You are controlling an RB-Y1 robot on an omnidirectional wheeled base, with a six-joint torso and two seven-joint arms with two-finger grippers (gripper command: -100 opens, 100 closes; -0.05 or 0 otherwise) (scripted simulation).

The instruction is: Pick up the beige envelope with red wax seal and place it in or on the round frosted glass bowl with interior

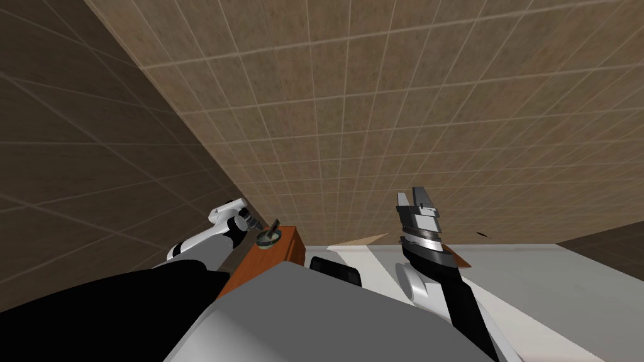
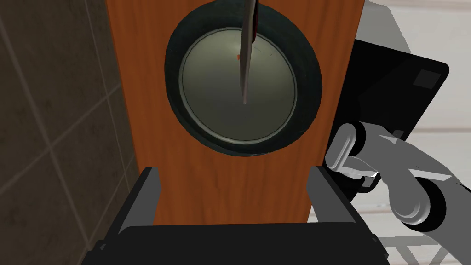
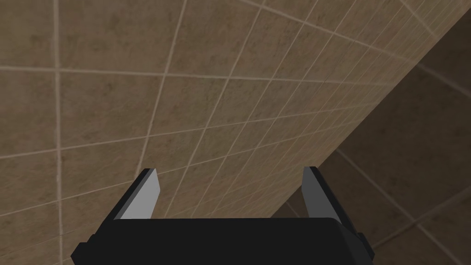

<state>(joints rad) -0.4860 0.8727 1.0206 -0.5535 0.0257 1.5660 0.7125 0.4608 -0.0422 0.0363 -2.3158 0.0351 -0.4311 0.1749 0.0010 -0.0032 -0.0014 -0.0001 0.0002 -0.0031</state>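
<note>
Envelope (image 2: 246, 55) entry, listed outward from the working hand. Left gripper (image 2: 233, 169): fingers spread wide, holding nothing, poised over the near end of the stand. Stand (image 2: 221, 184): reddish-brown wood, narrow top, set just beside a dark tiled wall (image 2: 46, 115). Bowl (image 2: 309, 83): round, dark outer rim, pale grey-green inside, sitting on the stand's top beyond the fingers and apart from them. Envelope: inside the bowl, standing on edge and seen edge-on as a thin grey sliver, its lower tip near the middle of the bowl's floor, clear of both fingers. A dark red tint runs along its upper part, possibly the seal, though the sliver is too thin to be sure. Right gripper (image 3: 230, 170): raised at the robot's right in the head view, well apart from the stand, fingers wide, empty.
</note>
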